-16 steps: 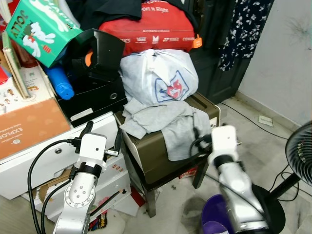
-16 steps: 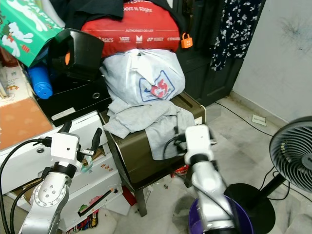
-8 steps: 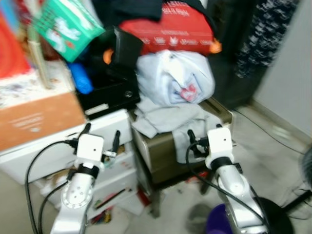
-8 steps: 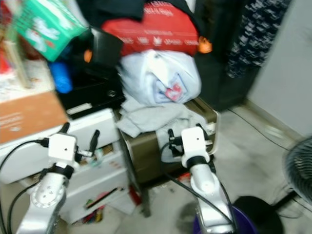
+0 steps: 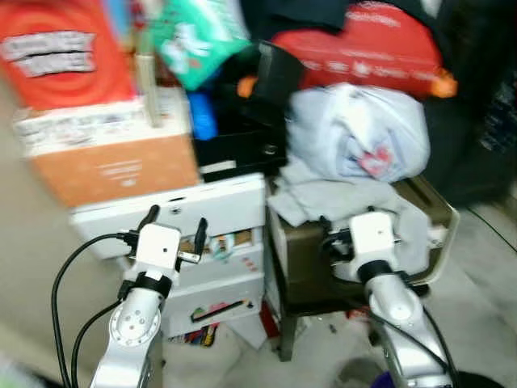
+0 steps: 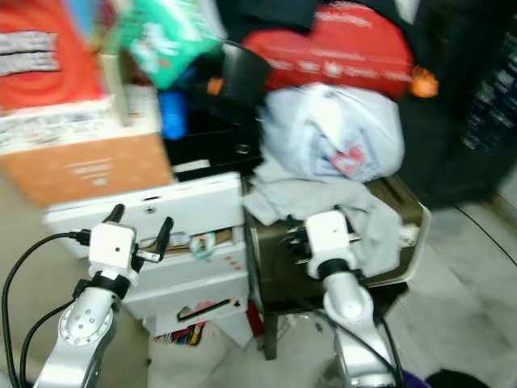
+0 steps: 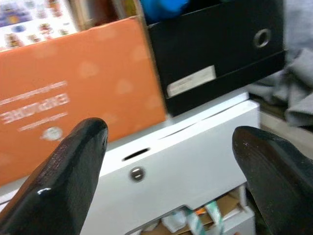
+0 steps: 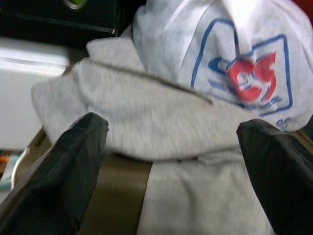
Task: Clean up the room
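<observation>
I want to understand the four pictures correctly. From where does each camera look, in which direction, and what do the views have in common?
Left eye view: from the head, forward and down at the grey cloth on the brown stool; both silver arms show.
Right eye view: the same scene from beside it, with the left gripper before the white drawer unit.
Left wrist view: along its open jaws at the orange box and the drawer unit.
Right wrist view: along the right gripper, jaws open, at the cloth and white bag.
Shared: the cloth appears in all four.
</observation>
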Tool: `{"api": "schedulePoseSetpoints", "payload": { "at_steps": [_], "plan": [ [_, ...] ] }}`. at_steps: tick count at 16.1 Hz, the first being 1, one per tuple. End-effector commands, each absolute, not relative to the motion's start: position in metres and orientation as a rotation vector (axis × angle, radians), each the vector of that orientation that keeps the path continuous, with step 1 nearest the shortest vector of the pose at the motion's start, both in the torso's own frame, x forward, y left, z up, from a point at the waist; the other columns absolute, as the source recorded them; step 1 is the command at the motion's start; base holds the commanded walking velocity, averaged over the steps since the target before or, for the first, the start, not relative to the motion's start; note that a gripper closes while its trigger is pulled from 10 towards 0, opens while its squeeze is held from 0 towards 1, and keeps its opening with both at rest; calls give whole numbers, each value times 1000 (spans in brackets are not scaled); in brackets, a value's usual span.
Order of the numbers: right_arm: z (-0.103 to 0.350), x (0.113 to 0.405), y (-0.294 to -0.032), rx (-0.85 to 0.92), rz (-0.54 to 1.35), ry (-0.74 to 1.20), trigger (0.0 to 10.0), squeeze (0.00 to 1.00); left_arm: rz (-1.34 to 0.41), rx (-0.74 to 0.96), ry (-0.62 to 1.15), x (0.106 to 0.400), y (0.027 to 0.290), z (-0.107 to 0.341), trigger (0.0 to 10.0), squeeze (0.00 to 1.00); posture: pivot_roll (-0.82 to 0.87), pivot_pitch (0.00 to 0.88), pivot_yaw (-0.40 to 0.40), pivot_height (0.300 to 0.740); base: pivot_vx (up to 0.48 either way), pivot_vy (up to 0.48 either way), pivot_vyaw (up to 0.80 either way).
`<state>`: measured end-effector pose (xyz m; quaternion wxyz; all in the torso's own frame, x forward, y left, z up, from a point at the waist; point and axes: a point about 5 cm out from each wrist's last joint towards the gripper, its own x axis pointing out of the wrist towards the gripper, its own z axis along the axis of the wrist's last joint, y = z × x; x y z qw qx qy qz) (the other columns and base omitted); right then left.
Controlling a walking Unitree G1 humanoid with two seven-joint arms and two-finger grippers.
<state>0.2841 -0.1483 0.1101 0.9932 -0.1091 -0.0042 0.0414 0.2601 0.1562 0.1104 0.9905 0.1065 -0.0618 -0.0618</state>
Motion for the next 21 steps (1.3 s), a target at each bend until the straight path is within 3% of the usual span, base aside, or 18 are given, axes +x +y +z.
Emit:
{"api": "schedulePoseSetpoints", "payload": {
  "at_steps": [1, 8, 15, 21],
  "plan": [
    [107, 285, -144, -194, 90, 16, 10000, 0, -115, 233, -119, 261, 160, 110, 10000, 0, -38, 11, 10, 740, 0, 0, 0],
    [109, 288, -141, -255, 90, 0, 10000, 0, -125, 235, -124, 262, 158, 111, 10000, 0, -39, 13, 9, 740, 0, 0, 0],
    [107, 284, -138, -223, 112, -20, 10000, 0, -134, 232, -125, 262, 157, 111, 10000, 0, -39, 17, 12, 740, 0, 0, 796],
    [108, 291, -127, -233, 218, -26, 10000, 0, -30, 179, -129, 253, 157, 108, 10000, 0, 3, 0, -80, 740, 0, 0, 0]
  ]
}}
